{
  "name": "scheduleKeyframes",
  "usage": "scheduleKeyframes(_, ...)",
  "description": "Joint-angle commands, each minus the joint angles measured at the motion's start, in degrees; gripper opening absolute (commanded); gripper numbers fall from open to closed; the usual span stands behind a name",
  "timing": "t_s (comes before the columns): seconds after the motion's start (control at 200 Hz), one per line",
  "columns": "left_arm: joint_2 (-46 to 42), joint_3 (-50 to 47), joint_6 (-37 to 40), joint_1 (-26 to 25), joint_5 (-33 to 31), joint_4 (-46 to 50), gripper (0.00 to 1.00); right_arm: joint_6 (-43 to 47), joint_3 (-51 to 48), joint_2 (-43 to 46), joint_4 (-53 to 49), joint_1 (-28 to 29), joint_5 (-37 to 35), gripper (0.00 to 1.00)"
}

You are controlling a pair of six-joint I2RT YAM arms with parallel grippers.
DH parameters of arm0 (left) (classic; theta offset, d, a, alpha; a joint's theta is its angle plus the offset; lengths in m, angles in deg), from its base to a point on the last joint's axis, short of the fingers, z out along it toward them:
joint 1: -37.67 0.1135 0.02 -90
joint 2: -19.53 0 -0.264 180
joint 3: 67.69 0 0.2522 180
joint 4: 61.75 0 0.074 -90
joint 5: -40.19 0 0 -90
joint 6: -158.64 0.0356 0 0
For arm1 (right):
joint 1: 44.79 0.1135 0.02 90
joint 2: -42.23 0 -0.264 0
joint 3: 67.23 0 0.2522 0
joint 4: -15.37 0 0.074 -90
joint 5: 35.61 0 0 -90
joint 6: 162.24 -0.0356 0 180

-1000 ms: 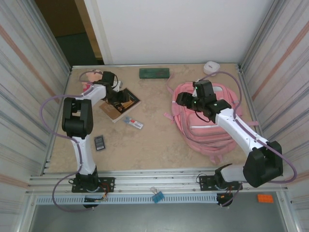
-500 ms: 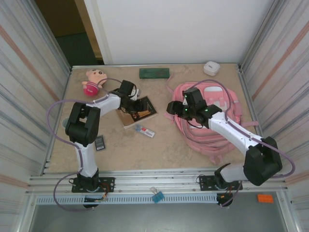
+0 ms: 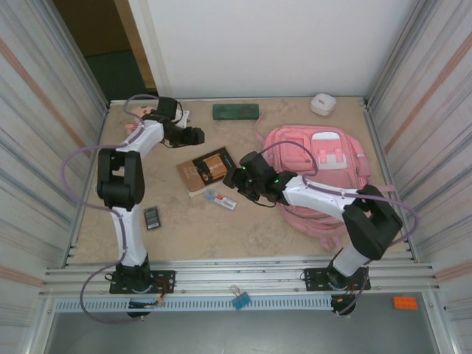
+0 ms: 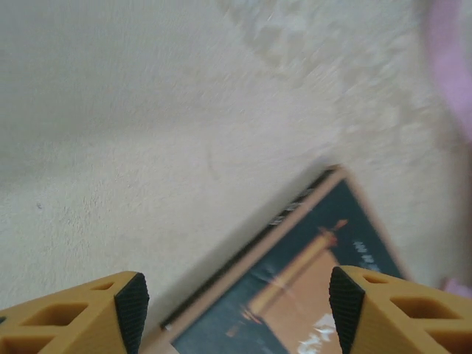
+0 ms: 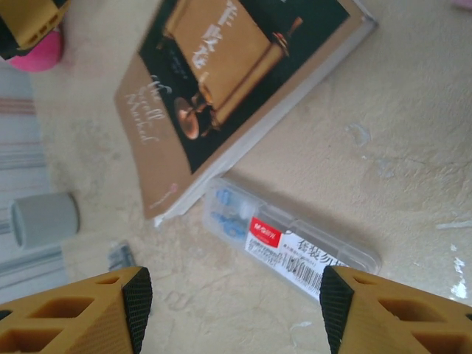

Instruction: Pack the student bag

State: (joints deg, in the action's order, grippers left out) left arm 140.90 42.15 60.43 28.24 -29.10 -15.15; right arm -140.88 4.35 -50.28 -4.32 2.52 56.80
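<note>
Your right fingers hang apart, gripping nothing, over the clear plastic pen case with the red label. It lies flat on the beige tabletop, just beside a corner of the brown-and-black paperback book. That book looks like the next pick.

Turn the wrist so the fingers straddle its edge (it lies diagonal to them now). Come down clear of the pen case so you don't pinch it too. Close gently, as a paperback can bend in a grip.

The large pink fabric backpack lies flat on the right side of the tabletop, with that arm reaching across its near left edge. I cannot tell whether its main zip is open, so check before you carry anything over.

Your left fingers are apart and empty too, near another corner of the book. Keep them out of the right arm's path.
</note>
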Motion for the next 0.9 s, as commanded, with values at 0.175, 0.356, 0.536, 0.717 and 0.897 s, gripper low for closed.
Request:
scheduleKeyframes(0.175, 5.22, 2.27, 5.0, 0.11, -0.83, 7.14, 0.67, -3.3, 7.96, -11.19, 0.37, 0.16, -1.07, 0.62)
scheduleKeyframes(0.356, 1.73, -3.09, 5.41, 0.14, 0.36, 7.03, 0.66, 0.9, 14.16, -18.07, -1.82, -1.41, 1.35, 0.6)
scheduleKeyframes(0.536, -4.8, -12.11, 4.17, 0.06, 1.96, 4.46, 0.64, 4.44, 18.46, -23.29, -3.29, -3.35, 2.66, 0.58)
scheduleKeyframes(0.717, -12.75, -20.12, 3.8, -0.93, 3.84, 3.67, 0.62, 9.06, 24.28, -29.2, -4.45, -6.16, 4.5, 0.46)
scheduleKeyframes(0.897, -22.92, -31.12, -1.94, -1.68, 5.82, -3.16, 0.62, 15.28, 31.89, -33.68, -5.33, -9.29, 7.95, 0.47)
